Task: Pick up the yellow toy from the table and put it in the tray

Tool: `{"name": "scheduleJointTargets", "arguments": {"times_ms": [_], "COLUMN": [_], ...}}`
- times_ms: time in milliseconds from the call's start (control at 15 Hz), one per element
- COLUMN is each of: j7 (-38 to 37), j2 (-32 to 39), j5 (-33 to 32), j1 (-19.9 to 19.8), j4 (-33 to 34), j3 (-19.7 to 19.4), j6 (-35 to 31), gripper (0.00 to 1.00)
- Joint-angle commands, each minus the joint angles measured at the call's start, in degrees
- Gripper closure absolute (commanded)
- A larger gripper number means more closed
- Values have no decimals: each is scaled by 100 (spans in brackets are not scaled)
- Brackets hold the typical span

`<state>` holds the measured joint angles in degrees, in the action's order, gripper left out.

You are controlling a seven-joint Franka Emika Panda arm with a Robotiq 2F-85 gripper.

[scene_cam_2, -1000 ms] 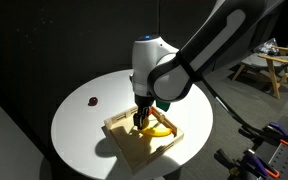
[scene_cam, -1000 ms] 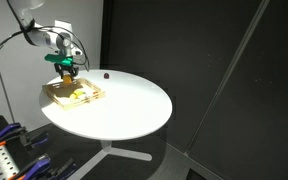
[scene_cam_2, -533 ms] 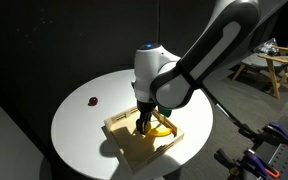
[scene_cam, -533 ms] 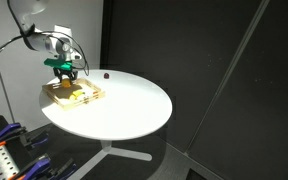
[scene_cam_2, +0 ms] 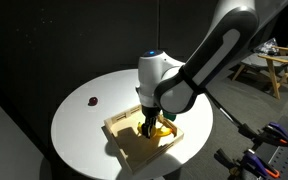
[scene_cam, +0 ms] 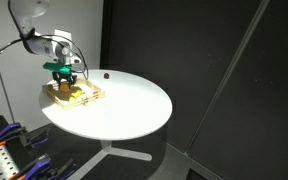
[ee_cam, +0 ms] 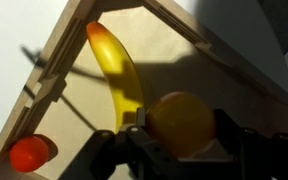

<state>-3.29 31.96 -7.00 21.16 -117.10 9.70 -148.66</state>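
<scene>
In the wrist view my gripper (ee_cam: 182,132) is shut on the yellow toy (ee_cam: 184,120), a round yellow-orange ball held between the two dark fingers, just above the floor of the tan wooden tray (ee_cam: 174,45). In both exterior views the gripper (scene_cam: 66,80) (scene_cam_2: 149,127) reaches down into the tray (scene_cam: 92,97) (scene_cam_2: 129,150), which lies at the edge of the round white table (scene_cam: 124,100) (scene_cam_2: 84,125). The toy itself is only partly hidden by the gripper in those views.
A yellow toy banana (ee_cam: 114,65) and a small red-orange toy (ee_cam: 29,155) lie in the tray. A tiny dark ball (scene_cam: 106,73) (scene_cam_2: 92,100) sits on the table apart from the tray. Tools lie on a surface below the table (scene_cam: 9,140).
The gripper has come down with the yellow toy, from above the tray to low inside it, beside the banana.
</scene>
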Motion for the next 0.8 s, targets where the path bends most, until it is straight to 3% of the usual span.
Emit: {"name": "scheduleJointTargets", "arguments": {"times_ms": [0,333,400,600,733], "j7": [85,65,60,45,0], "j2": [-24,10,19,21,-13], "j5": [-125,-144,-130,-118,-102], "j1": [-53,-50,-55,-56,-50], "j4": [-123,-177,-177,-190,-203], "j3": [-28,-83,-83,-93,-103], "j6": [-98,-104,-93,-82,-69], "gripper": [57,57,8,0,0]}}
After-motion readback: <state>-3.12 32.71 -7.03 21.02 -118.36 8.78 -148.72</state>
